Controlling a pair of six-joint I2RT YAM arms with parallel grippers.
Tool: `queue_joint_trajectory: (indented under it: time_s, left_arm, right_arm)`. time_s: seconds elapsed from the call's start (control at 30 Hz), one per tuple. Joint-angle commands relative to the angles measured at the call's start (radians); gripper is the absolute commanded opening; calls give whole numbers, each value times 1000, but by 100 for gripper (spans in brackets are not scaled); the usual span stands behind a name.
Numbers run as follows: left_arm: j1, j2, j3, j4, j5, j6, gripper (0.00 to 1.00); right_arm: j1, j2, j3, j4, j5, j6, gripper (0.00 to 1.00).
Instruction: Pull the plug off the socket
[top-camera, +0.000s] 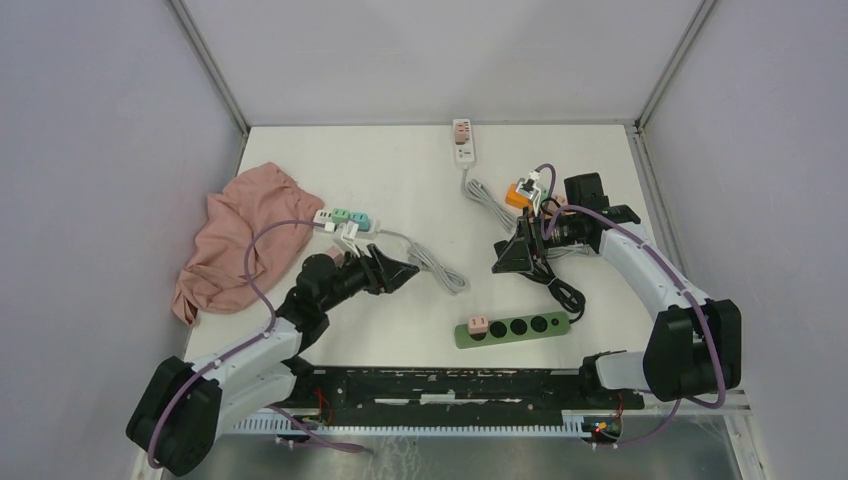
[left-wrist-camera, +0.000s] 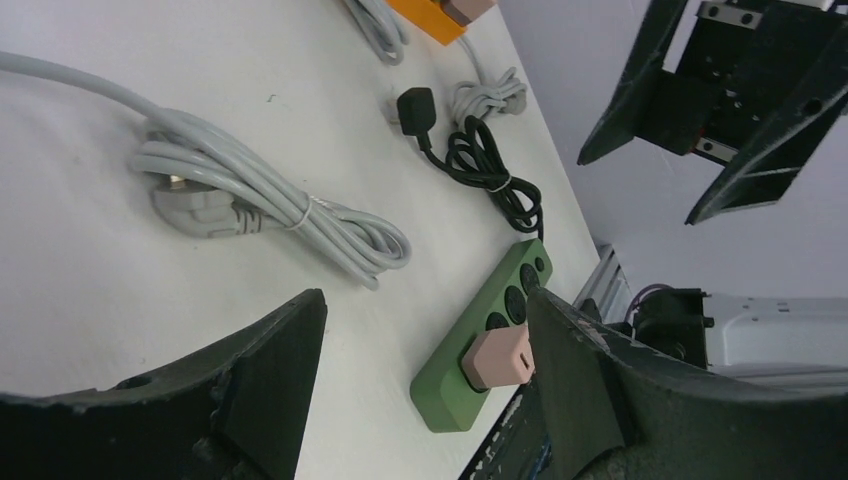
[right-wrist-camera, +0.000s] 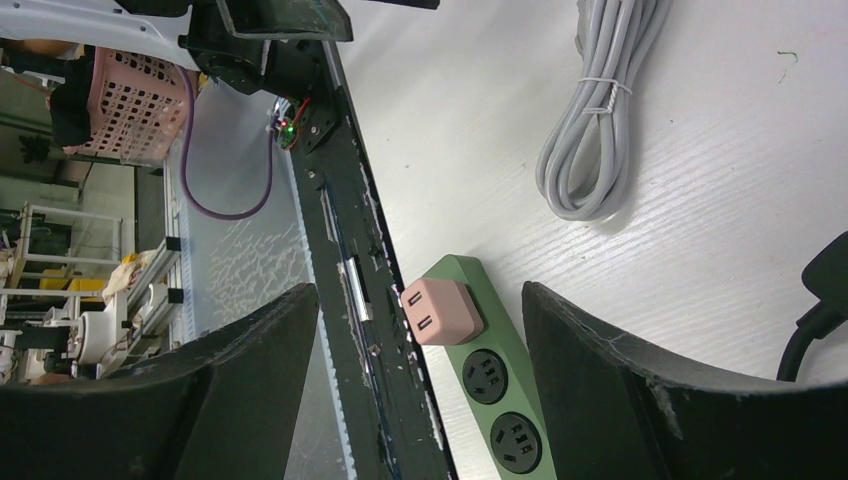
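Observation:
A green power strip lies near the table's front edge. A pink plug sits in its left-end socket. My left gripper is open and empty, up and to the left of the strip and apart from it. In the left wrist view the strip and plug show past the open gripper. My right gripper is open and empty, above the table behind the strip. The right wrist view shows the plug and strip between the spread fingers of the gripper, well below them.
A pink cloth lies at the left, with a teal and white strip beside it. A coiled grey cable lies in the middle. The green strip's black cable coils at the right. A white strip and an orange strip lie at the back.

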Motion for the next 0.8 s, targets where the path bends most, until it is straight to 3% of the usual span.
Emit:
queue_joint_trajectory:
  time_s: [0.0,0.23,0.77]
  left_arm:
    - [0,14,-24,224,124,-21,80]
    - [-46,32,-66,371,157,-8,80]
    - [-317,86,-41,381,28,288,80]
  right_arm:
    - [-3,-28,39,9,-34,-24,81]
    - [-4,-27,39,9,-35,-26,81]
    - [-3,-28,37,7,-39,-32,81]
